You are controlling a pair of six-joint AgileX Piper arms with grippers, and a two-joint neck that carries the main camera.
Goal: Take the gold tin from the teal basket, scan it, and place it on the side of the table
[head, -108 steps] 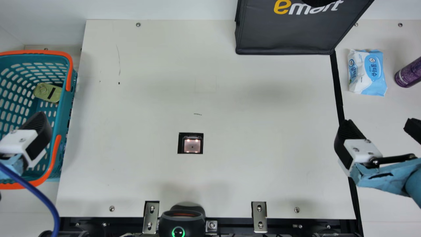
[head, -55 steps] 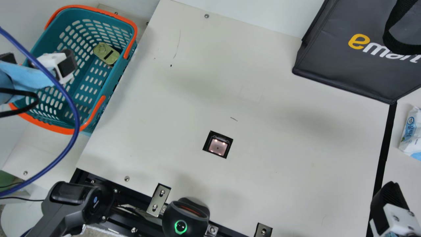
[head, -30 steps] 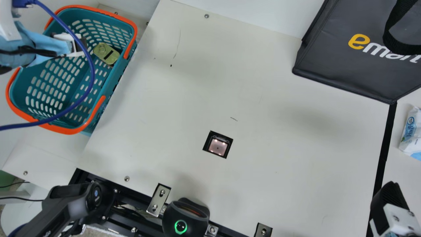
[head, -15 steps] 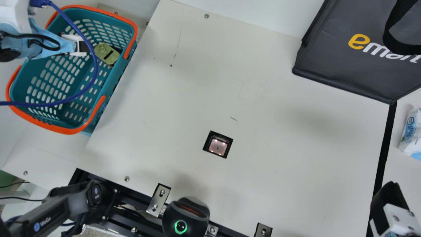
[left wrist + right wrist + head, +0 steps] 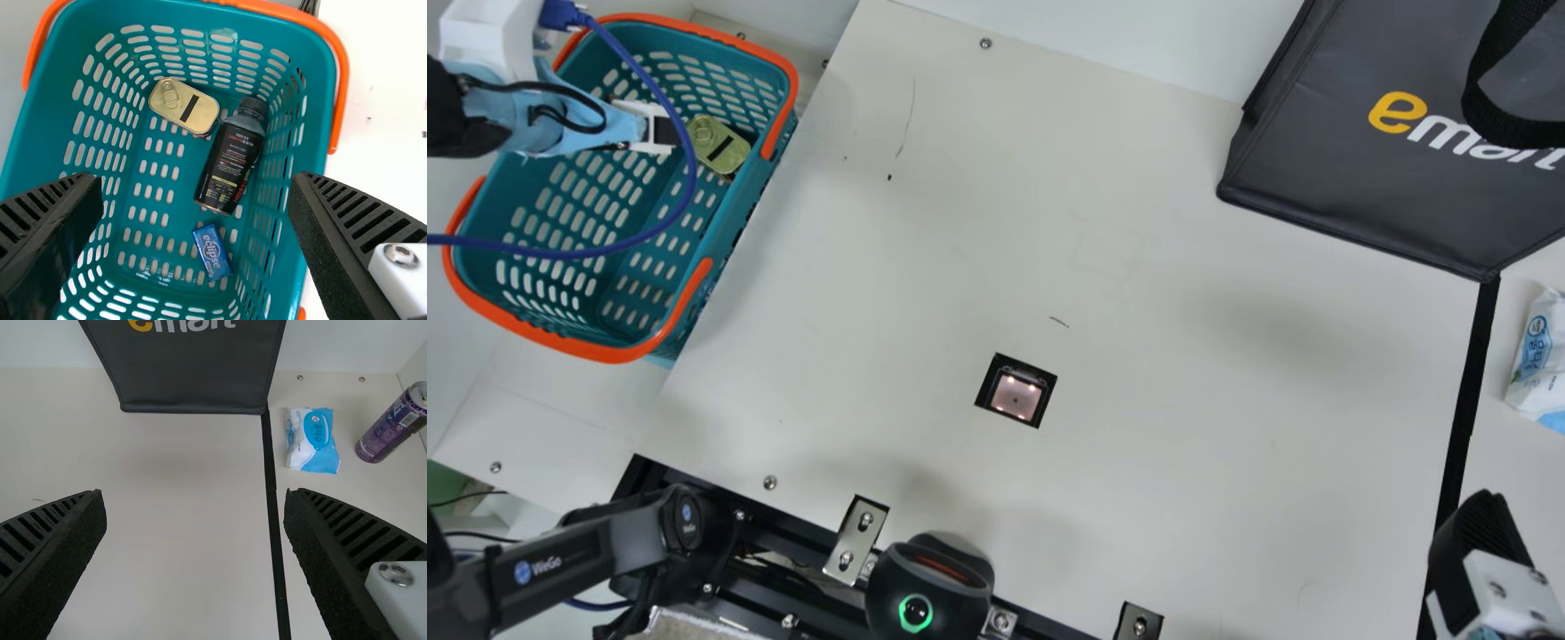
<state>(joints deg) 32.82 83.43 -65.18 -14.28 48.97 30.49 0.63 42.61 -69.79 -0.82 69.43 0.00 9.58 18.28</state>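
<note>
Left gripper [image 5: 671, 132] (main view, far left) over the interior of the teal basket [image 5: 735, 216], its two black ribbed fingers [image 5: 50, 223] set wide apart with nothing between their pads. Gold tin [image 5: 719, 145]: inside the basket, toward its far end, just beside the gripper in the main view, pull ring and black mark facing up. Within the same basket, as the left wrist view records, a dark bottle [image 5: 230, 157] lies with its cap near the tin, and a small blue packet [image 5: 212, 252] lies near the bottle's base. A blue cable [image 5: 692, 173] loops across the view of the basket. Farther right, at the near edge of the table [image 5: 1183, 356], sits a black device [image 5: 929, 582] with a green light ring; beyond it, slightly right, a lit square panel [image 5: 1016, 396] is set in a dark opening. Far right: a dark gray bag [image 5: 1316, 191] with a black strap. Near right: right gripper [image 5: 1480, 542], fingers likewise spread, holding nothing. Beyond a black strip [image 5: 1467, 391] rest a blue-and-white pack of wipes [image 5: 1535, 360] and, rightmost, a purple can [image 5: 390, 431].
</note>
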